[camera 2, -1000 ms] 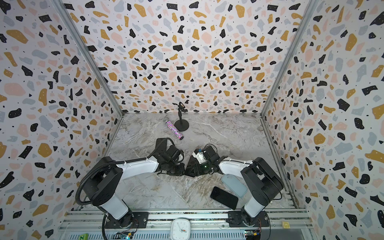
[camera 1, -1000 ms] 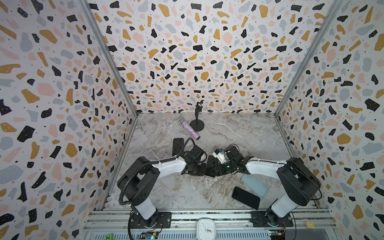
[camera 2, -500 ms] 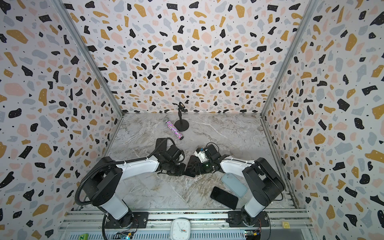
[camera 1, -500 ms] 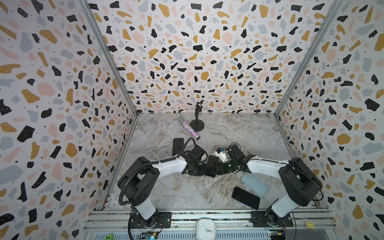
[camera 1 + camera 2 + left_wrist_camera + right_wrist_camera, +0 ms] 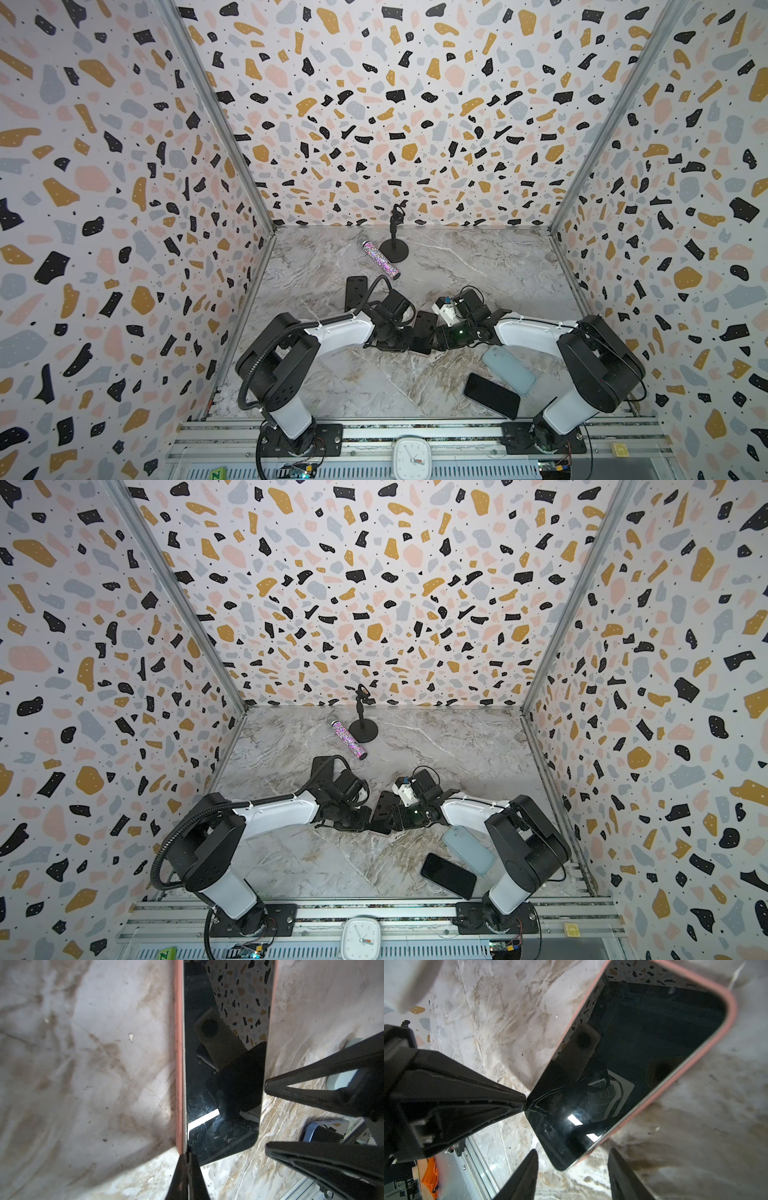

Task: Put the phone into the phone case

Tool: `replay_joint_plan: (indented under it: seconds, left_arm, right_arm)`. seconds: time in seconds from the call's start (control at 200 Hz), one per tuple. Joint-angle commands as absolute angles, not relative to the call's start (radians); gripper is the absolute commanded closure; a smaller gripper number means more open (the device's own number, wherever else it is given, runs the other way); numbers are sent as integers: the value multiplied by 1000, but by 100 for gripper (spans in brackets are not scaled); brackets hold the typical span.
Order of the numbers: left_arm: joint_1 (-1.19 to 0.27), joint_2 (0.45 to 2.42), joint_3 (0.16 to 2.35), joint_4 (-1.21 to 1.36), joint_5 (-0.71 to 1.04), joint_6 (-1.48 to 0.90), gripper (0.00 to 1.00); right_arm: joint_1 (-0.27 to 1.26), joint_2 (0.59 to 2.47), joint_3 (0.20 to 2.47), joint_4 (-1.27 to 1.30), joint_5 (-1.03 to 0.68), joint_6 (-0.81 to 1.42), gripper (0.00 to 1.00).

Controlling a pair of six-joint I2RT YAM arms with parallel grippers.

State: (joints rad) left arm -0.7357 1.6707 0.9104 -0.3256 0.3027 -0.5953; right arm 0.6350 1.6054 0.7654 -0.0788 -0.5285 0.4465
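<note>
One phone (image 5: 222,1059) lies in the pink case (image 5: 178,1064), closed left gripper (image 5: 187,1154) alongside.

Marble table (image 5: 332,374): phone (image 5: 491,395), blue case (image 5: 509,370), tube (image 5: 380,260), maybe dark case (image 5: 356,293)

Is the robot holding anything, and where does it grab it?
Cannot tell for sure. The left gripper is shut at the pink phone case's long rim, maybe pinching it. The right gripper is open, holding nothing.
</note>
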Motion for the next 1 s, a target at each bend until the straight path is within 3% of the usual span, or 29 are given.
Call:
replay_joint_plan:
  seconds: [0.0,0.436,0.681,0.766,0.996]
  left_arm:
    - [-752,1750,861,-326,300,-594,100]
    - [-757,1767,840,-307,298,-594,100]
    - [-757,1682,933,-408,245,-581,100]
    - [-756,1663,971,-416,252,-581,87]
    - [-735,1643,947,-344,290,-590,75]
  right_arm:
    - [632,1602,755,-66,-549,454,44]
    - [646,1624,744,-19,-590,482,46]
    - [640,1581,773,-89,-542,474,48]
    - [640,1565,775,-105,-541,476,49]
    - [637,1501,745,-144,-544,495,58]
